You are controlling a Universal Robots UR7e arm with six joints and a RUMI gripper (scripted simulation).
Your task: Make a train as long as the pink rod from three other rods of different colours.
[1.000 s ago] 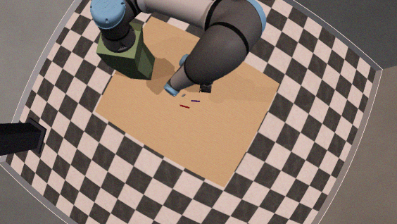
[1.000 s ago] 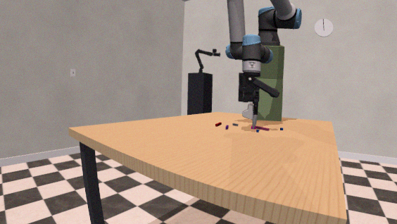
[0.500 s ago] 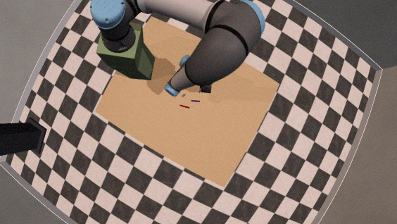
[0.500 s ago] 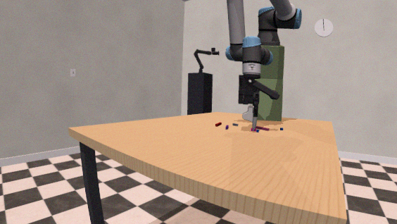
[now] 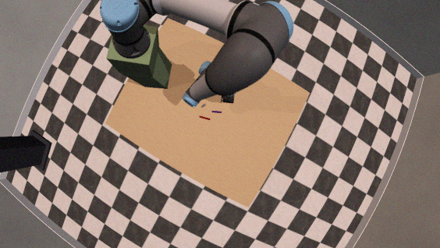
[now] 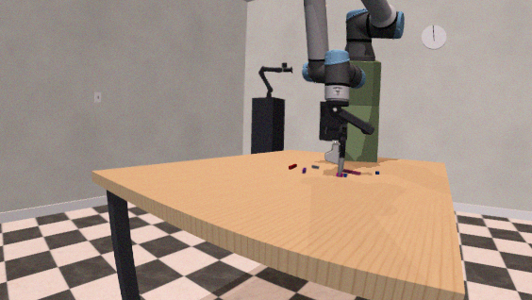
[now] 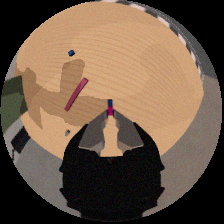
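The gripper [image 5: 228, 99] [image 6: 340, 173] [image 7: 110, 110] pinched the magenta rod [image 6: 341, 175] [image 7: 110, 109] at the tabletop, its end against or almost against a blue rod [image 6: 345, 175] [image 7: 110, 102]. The pink rod [image 6: 352, 172] [image 7: 76, 94] lay nearby, apart from the pair, with a second blue rod [image 6: 377, 173] [image 7: 71, 53] beyond. On the other side, a grey rod [image 5: 203, 105] [image 6: 315, 167], a purple rod [image 5: 217, 111] [image 6: 304, 170] and a red rod [image 5: 204, 118] [image 6: 292, 166] lay separately on the pale, wood-grained table [image 5: 218, 156] [image 6: 283, 212] [image 7: 130, 60], streaked by the arm's shadow. The arm [image 5: 250, 58] [image 6: 337, 71] reached over from a green pedestal [image 5: 159, 74] [image 6: 370, 113] at the table's edge. Dark legs, one of them [image 6: 123, 245] in plain sight, stood on a checkered floor [image 5: 152, 181] [image 6: 165, 247]. Behind, a black cabinet [image 6: 268, 125] bore a slim jointed stand [image 6: 265, 80], and a round clock [image 6: 434, 37] hung on the grey wall [image 6: 174, 85].
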